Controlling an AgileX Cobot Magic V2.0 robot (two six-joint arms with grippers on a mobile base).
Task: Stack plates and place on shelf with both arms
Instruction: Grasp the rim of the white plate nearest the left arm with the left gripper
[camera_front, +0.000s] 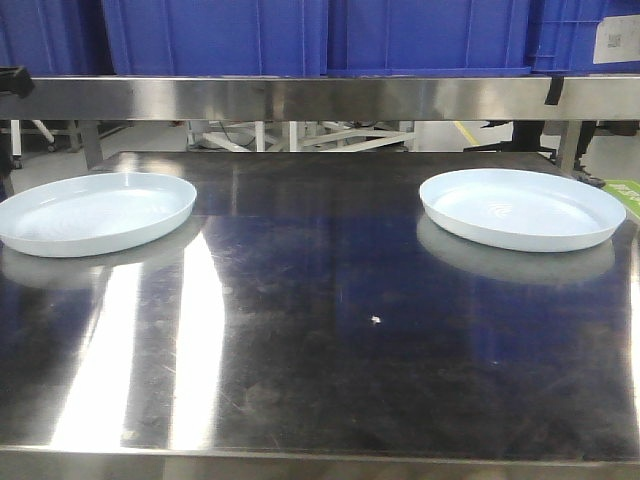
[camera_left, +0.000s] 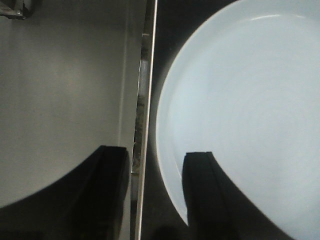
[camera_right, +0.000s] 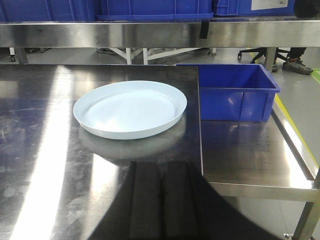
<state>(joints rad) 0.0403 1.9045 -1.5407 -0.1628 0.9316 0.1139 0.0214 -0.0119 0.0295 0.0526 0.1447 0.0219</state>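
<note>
The left plate (camera_front: 95, 212) lies flat at the left edge of the steel tabletop (camera_front: 320, 330), and the right plate (camera_front: 522, 208) lies flat near its right edge; the two are well apart, neither stacked on the other; behind and above them runs the shelf (camera_front: 320, 98), its brushed front rail bare, with blue crates (camera_front: 220, 35) above it. The left gripper (camera_left: 156, 192) hangs over the left plate's outer rim with its jaws wide apart; one finger (camera_left: 107, 190) is over the grey floor (camera_left: 60, 100) beyond the table edge, the other over the plate's inside, so the rim lies between them; it grips nothing, and whether a finger touches the plate cannot be told. The right gripper (camera_right: 161, 200) is over bare tabletop, short of the right plate; its fingers lie pressed together with nothing between them; an open blue bin (camera_right: 235, 92) stands on a lower steel surface just beside the table.
</note>
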